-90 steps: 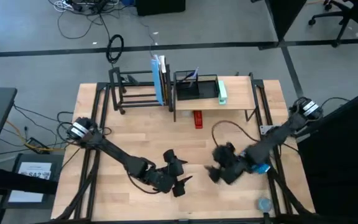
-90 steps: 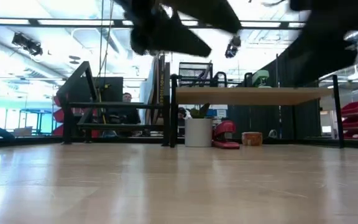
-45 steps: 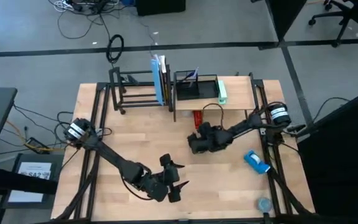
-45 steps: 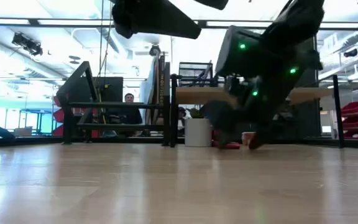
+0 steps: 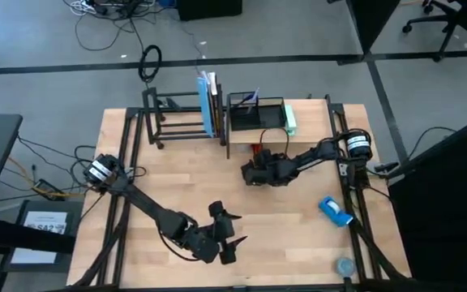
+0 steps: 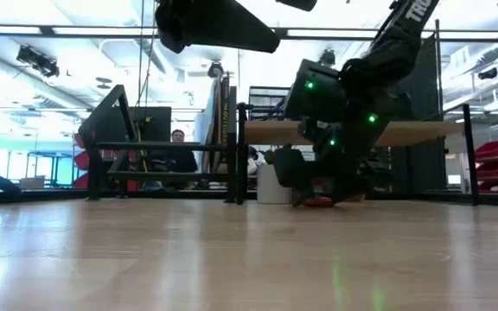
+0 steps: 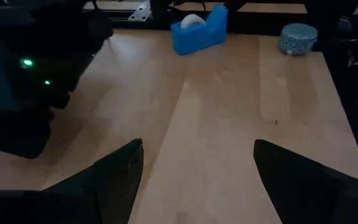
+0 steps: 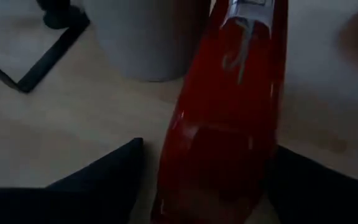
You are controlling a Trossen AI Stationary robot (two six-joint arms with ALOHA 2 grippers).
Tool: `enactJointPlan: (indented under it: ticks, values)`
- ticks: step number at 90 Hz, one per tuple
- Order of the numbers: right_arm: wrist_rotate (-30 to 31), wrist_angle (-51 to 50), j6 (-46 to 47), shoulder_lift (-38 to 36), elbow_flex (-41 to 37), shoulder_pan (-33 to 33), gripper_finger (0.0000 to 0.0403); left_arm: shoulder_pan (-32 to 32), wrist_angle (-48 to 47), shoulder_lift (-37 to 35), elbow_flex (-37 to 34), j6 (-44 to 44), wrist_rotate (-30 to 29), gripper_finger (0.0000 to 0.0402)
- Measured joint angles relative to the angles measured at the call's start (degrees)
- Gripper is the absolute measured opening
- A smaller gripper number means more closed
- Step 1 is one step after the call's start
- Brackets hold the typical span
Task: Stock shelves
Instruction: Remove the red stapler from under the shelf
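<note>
A red stapler lies on the table under the light wood shelf, beside a white cup. My right gripper is low at the stapler's near end, open, with one finger on each side of it. In the high view this gripper sits just in front of the wood shelf. To the left of that shelf stands the black tube-frame rack. My left gripper hovers open over the near middle of the table, with nothing between its fingers. My right gripper has its fingers level on either side of the stapler's near end, coming from the table's near side and lying along the stapler. I cannot tell whether the fingers touch it. The stapler rests flat on the table.
A blue tape dispenser lies near the table's right edge, and a small round blue thing at the near right corner. A black mesh organizer and a green item sit on the wood shelf. Books stand at the rack's right end.
My right gripper has swung from the near right of the table toward the far edge and the left, then down to the red stapler under the wood shelf. The blue tape dispenser, earlier half covered by that arm, now lies in plain view.
</note>
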Motion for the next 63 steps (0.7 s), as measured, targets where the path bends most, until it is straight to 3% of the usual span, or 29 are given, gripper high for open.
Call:
enactJointPlan:
  ticks: [12,31,50,63]
  values:
    - [-0.73,-2.51,-1.34,-0.10,0.05,0.25,0.0143,-0.08,-0.02,0.00,0.00,-1.13,0.07,0.0284]
    - [-1.55,-10.75,-0.33,-0.55,0.08,6.19,0.0142,-0.46,-0.04,-0.02,0.00,-2.15,0.15,0.0284]
    - [-6.23,-24.37,5.63,-4.38,-0.25,18.39,0.0141,-1.00,0.14,0.00,0.00,-2.21,0.15,0.0284]
    - [-13.62,-28.33,7.08,-10.51,-0.50,27.60,0.0057,-1.77,3.84,-0.46,0.00,-0.32,0.03,0.0284]
